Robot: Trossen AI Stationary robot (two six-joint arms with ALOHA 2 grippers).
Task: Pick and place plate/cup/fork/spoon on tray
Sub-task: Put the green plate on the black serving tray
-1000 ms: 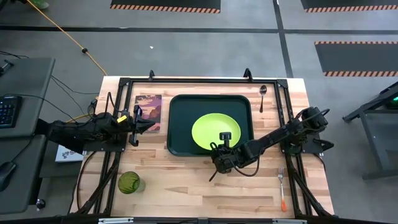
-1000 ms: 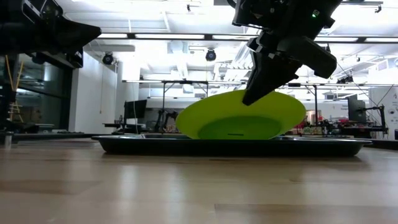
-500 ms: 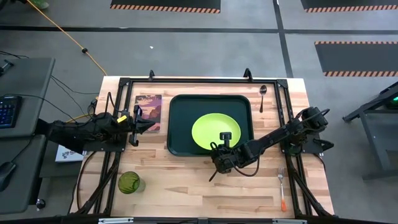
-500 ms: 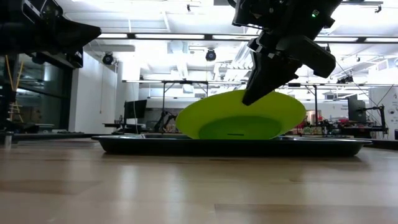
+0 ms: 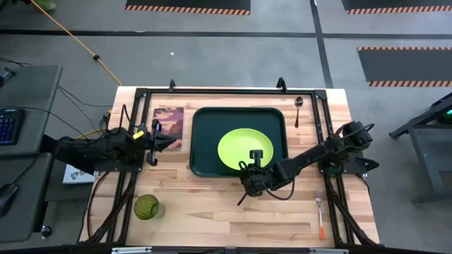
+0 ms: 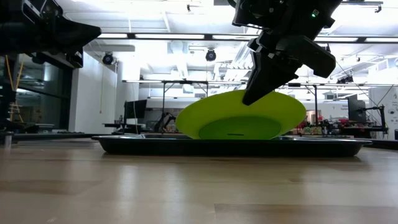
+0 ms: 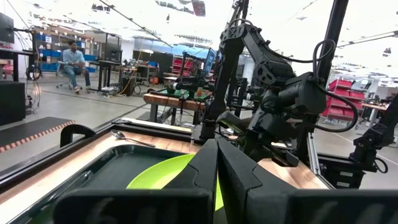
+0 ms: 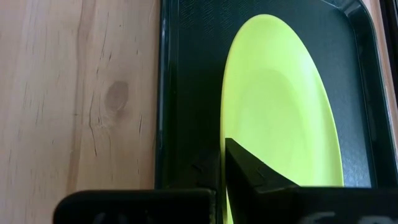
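Observation:
The lime-green plate (image 5: 241, 148) is on the dark tray (image 5: 205, 141), tilted, with its near rim raised; the low view shows its underside (image 6: 236, 127). My right gripper (image 5: 256, 156) is shut on that near rim. My left gripper (image 5: 171, 142) is shut and empty above the picture card (image 5: 168, 121), left of the tray. The dark-green cup (image 5: 147, 207) stands upright near the table's front left. The orange-handled fork (image 5: 320, 213) lies flat at the front right. The metal spoon (image 5: 298, 109) lies flat at the back right, beside the tray. My right gripper pinches the plate's near rim (image 8: 225, 134) between its two fingers, one finger (image 8: 252, 177) on the upper face and the other under the rim. The fingers come from the table's near side, slanting down. The plate is tilted, near rim up; its lower far part sits behind the tray's rim (image 6: 230, 147).
The tray's raised rim (image 8: 163, 93) runs close beside the plate. Black frame rails (image 5: 226, 92) border the tabletop on its far, left and right sides. Bare wood (image 5: 226, 219) lies between the cup and the fork.

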